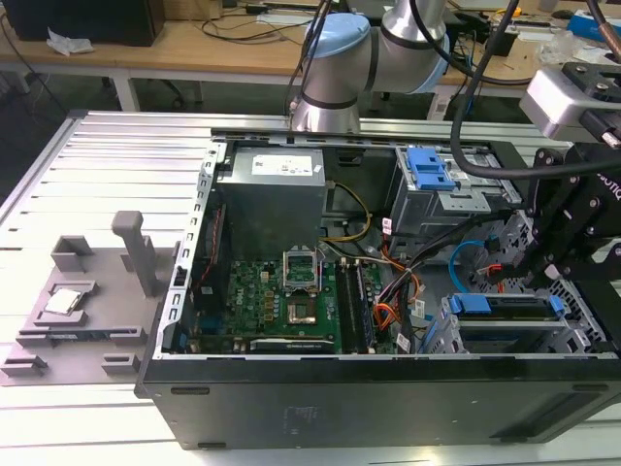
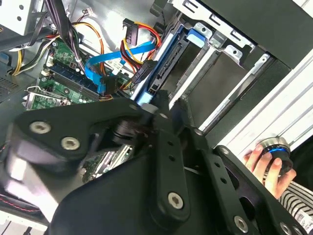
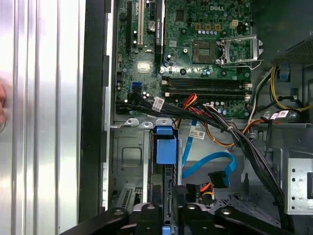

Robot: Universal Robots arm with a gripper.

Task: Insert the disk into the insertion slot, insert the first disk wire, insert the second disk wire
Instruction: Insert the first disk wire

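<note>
- The disk (image 3: 165, 152), a flat rectangular grey metal hard drive clipped in a bright blue plastic frame, sits sunk in the insertion slot (image 1: 514, 337). This slot is the wide bay of a silver-grey perforated sheet-metal cage at the exterior view's right of the open black computer case (image 1: 388, 388).
- The black gripper (image 3: 166, 215) is drawn narrow, its jaws nearly shut near the disk's exposed end, not holding it.
- Risk: a skewed push could leave the disk cocked in the bay and its frame unlatched. Full seating cannot be confirmed.
- Risk: the second disk wire (image 3: 210, 159), a flat bright blue looping cable, lies loose just beside the bay. The first disk wire (image 2: 149, 33), an orange-red strand bundle, is near. Either could snag on the gripper.
- Orientation: the exposed narrow face, bearing a dark connector strip, points up out of the case and runs across the exterior view left to right. I judge the long axis runs down into the cage.
</note>
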